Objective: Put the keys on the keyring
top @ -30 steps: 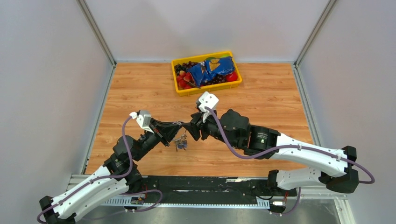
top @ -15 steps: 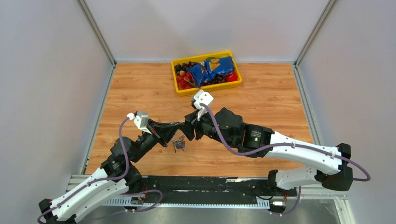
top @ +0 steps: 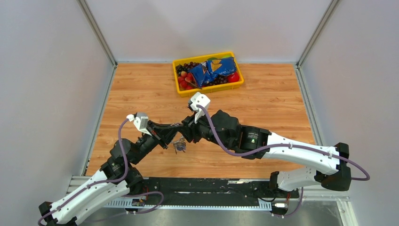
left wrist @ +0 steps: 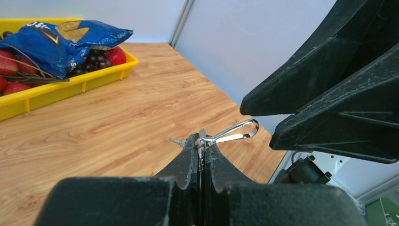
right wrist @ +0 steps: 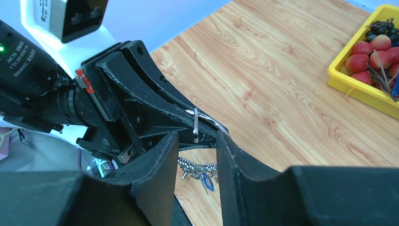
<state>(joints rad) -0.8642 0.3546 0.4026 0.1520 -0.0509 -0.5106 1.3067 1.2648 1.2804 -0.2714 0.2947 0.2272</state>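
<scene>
- Over the last second the right gripper (right wrist: 196,136) has been brought leftward, so that its fingers now stand either side of the left gripper's tip. The left arm has been drawn back slightly.
- The left gripper (left wrist: 201,141) is clenched on the keyring (left wrist: 230,137), whose loop is presented past the fingertips, above the table (top: 263,108).
- The right gripper is spread, and nothing is seen held in it.
- A blue-tagged bunch (right wrist: 200,168) is hung under the ring, clear of the wood.
- Of the keys (left wrist: 179,140), only a silver stub and a green speck are seen at the left pinch. Other keys are seen hung under the ring.
- With the right fingers closed in, work at the loop is judged to be about to start.
</scene>
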